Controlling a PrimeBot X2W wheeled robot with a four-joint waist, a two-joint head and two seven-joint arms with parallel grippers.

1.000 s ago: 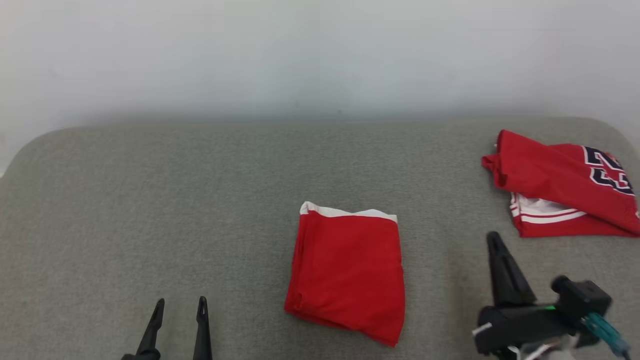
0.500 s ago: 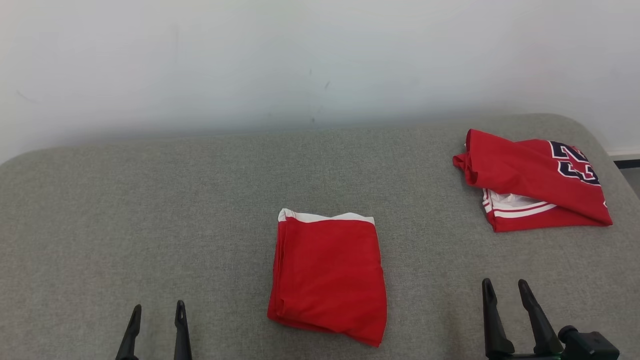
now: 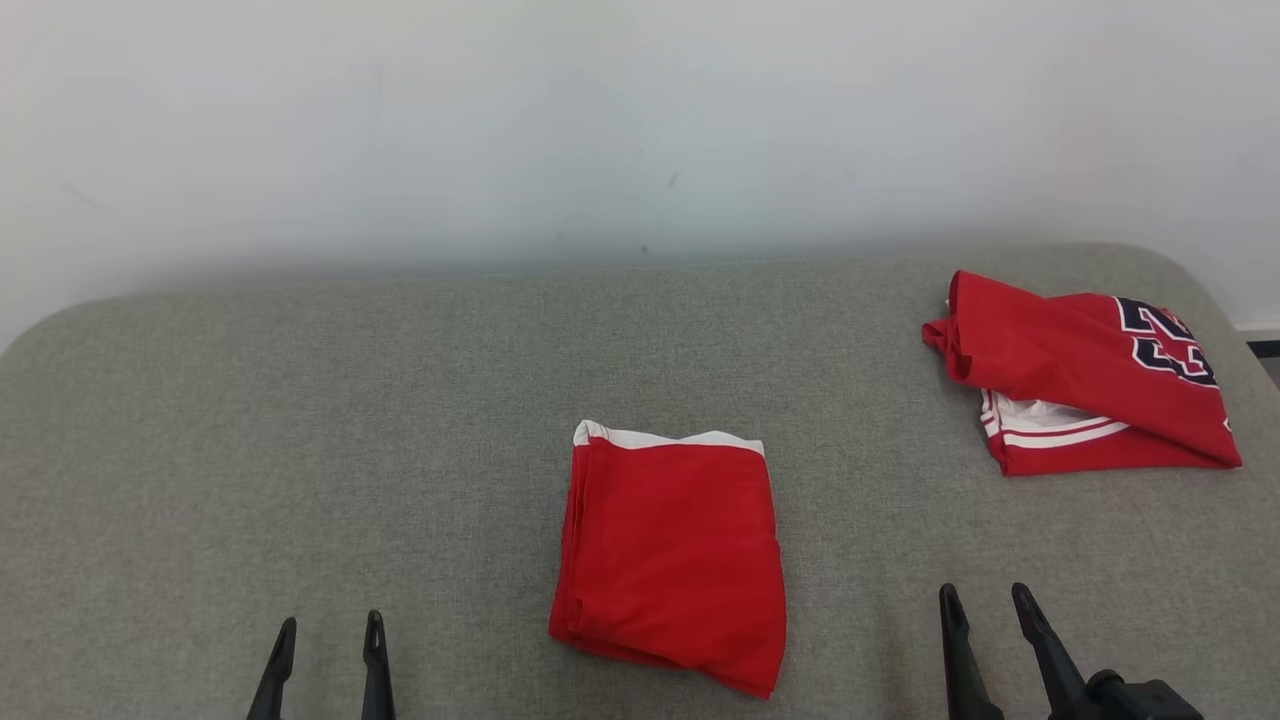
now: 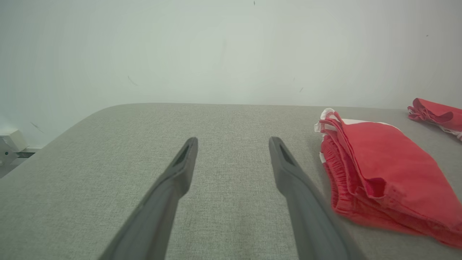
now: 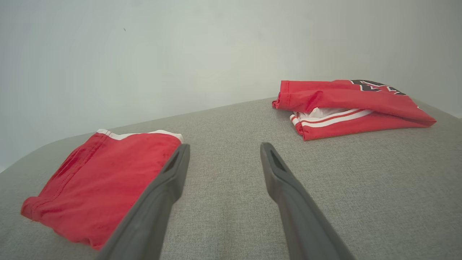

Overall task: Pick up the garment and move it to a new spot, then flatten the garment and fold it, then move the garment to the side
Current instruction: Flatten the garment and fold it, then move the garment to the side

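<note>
The left end effector (image 3: pixel 331 620) at 7 o'clock and the right end effector (image 3: pixel 982 590) at 5 o'clock both gape wide, empty. The folded red garment (image 3: pixel 672 560) lies mid-worktop (image 3: pixel 300 420), the numbered jersey (image 3: pixel 1080 370) at 2 o'clock.

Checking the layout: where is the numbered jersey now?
In the head view the red jersey lies folded at the far right of the grey padded surface, beyond the right gripper and apart from the folded red shorts.

On count: two red garments, namely one shorts (image 3: pixel 670 560) and one jersey (image 3: pixel 1085 390); one left gripper (image 3: pixel 331 620); one right gripper (image 3: pixel 982 590); one grey cushion (image 3: pixel 300 450).
</note>
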